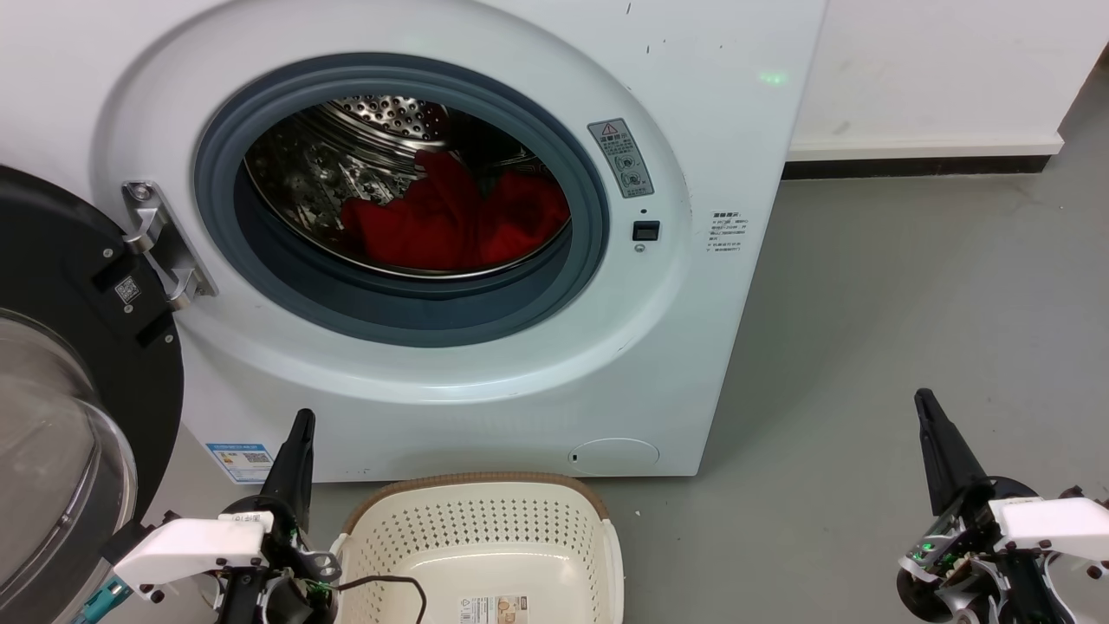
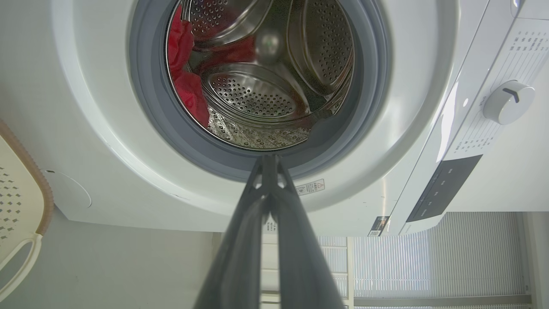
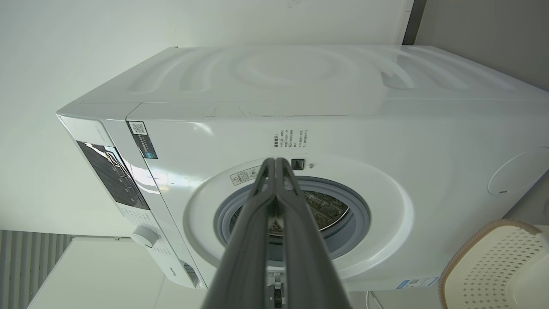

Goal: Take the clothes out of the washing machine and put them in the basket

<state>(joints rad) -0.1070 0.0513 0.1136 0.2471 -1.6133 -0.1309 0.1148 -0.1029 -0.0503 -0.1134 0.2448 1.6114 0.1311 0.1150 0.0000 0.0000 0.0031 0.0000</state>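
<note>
- Our left claw [image 1: 302, 423] is closed. Its two dark fingers are pressed together with nothing between them, and it sits low, pointing up at the front of the washing machine [image 1: 676, 347].
- Our right claw [image 1: 924, 400] is also closed and empty, its fingers together over the bare grey floor [image 1: 866, 347], off to the machine's right.
- The clothes [image 1: 450, 217] lie well ahead of and above the left claw's tip. They form a red heap at the bottom of the steel drum [image 1: 321, 173], inside the grey rubber ring [image 1: 390, 321]. From the right claw they are ahead and far to its left, and neither claw touches them.
- The basket [image 1: 472, 479] stands on the floor just right of the left claw, close against the machine's foot and well apart from the right claw. A paper label [image 1: 494, 607] lies on its bottom, and a thin black cable [image 1: 390, 582] curls over its near edge.
- The door [image 1: 78, 347] hangs open to the left of the left claw.
- In the left wrist view we see the closed fingertips against the ring's edge, with red cloth up and to the left of them in that picture.
</note>
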